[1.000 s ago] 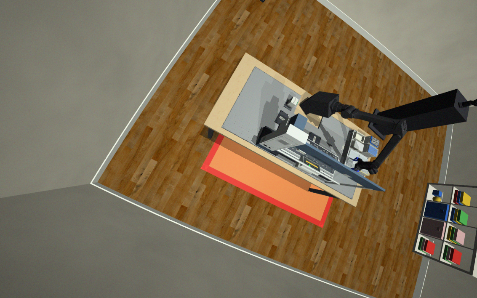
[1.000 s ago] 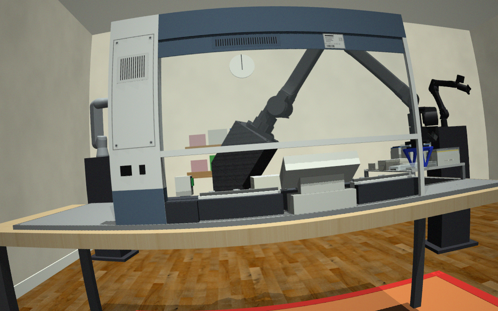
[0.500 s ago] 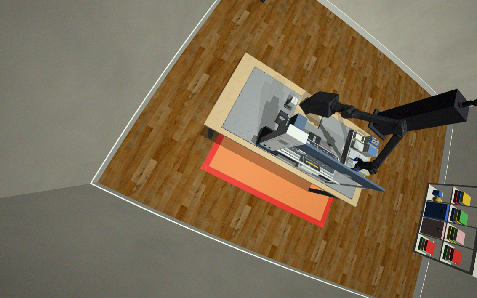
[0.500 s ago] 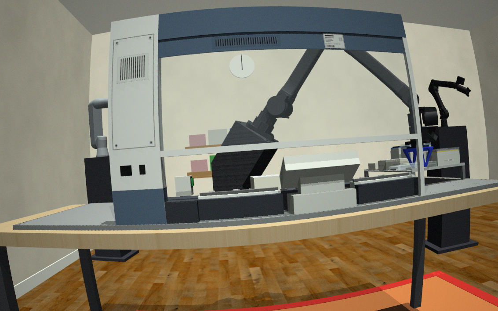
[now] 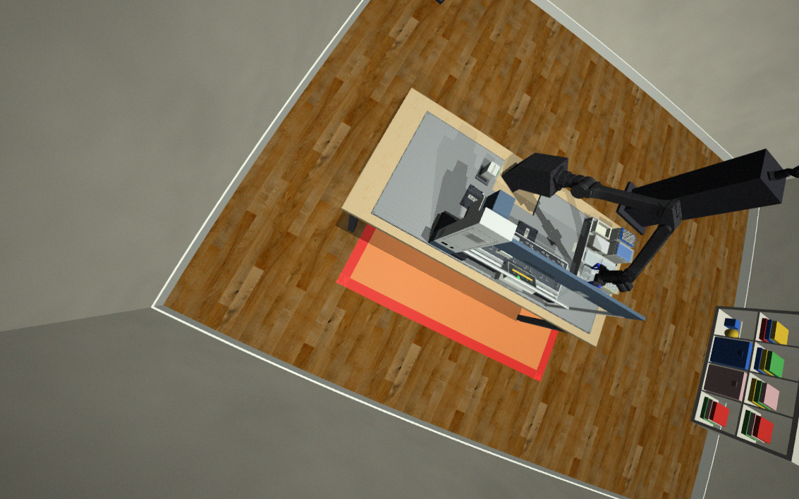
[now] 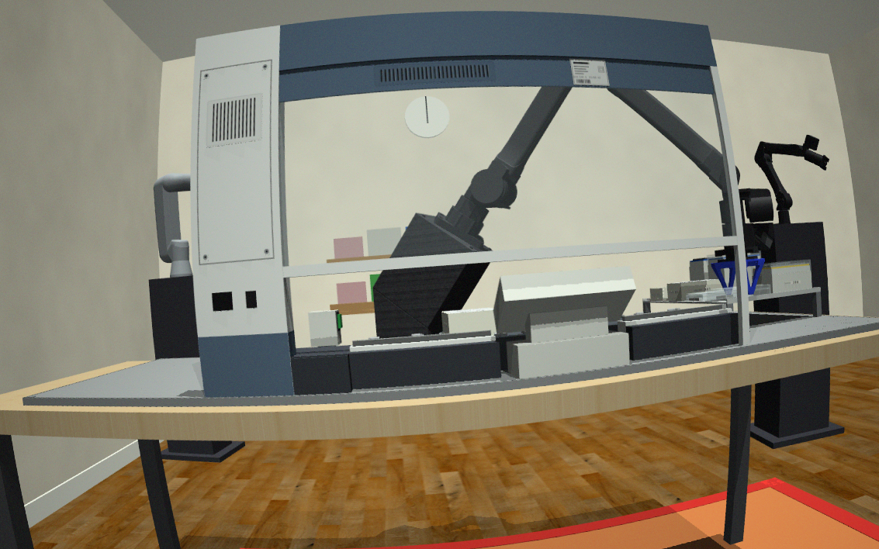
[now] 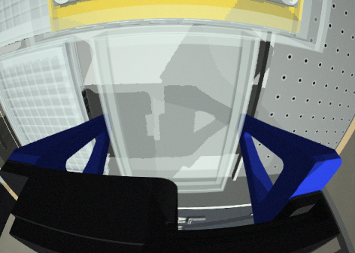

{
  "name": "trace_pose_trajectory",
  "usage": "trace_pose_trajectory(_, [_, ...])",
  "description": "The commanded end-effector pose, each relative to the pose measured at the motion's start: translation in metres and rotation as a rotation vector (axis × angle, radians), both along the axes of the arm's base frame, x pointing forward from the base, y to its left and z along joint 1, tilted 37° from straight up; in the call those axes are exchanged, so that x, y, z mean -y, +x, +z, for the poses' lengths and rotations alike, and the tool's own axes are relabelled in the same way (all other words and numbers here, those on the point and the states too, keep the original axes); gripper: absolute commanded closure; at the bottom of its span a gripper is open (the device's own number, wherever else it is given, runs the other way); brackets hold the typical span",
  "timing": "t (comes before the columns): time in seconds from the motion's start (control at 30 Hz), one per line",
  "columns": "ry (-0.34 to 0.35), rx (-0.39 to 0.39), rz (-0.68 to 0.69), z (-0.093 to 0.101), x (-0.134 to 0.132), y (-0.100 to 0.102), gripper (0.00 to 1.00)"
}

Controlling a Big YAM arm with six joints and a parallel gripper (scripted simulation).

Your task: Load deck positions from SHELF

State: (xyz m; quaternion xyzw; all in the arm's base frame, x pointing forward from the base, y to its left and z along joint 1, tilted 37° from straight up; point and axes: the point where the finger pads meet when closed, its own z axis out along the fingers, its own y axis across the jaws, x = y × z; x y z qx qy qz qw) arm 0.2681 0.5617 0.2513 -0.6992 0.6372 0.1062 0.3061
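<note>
top: high overhead, far off, looking down, rotated so the table (image 5: 383,162) lies diagonal.
exterior: low and near, at the table's (image 6: 361,416) long front edge, facing the back wall.
wrist: behind the gripper (image 7: 173,135), looking down, very close.
shared: all three show the blue gripper fingers.

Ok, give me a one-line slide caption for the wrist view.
Open gripper straddling a clear cover, with a yellow tip rack full of pale rings just beyond.
</note>
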Motion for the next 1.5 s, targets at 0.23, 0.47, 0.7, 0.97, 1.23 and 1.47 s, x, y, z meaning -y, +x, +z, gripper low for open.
trace_pose_trajectory(0.23, [0.022, 0.006, 0.000, 0.019, -0.002, -0.006, 0.00])
trace_pose_trajectory(0.47, [0.034, 0.012, -0.001, 0.035, 0.009, -0.009, 0.00])
trace_pose_trajectory(0.7, [0.035, 0.013, -0.001, 0.044, 0.015, -0.011, 0.00])
trace_pose_trajectory(0.97, [0.001, -0.002, -0.002, 0.032, 0.018, -0.010, 0.00])
trace_pose_trajectory(1.23, [0.045, 0.020, -0.003, 0.068, 0.028, -0.013, 0.00])
trace_pose_trajectory(1.47, [0.060, 0.029, -0.004, 0.086, 0.033, -0.014, 0.00])
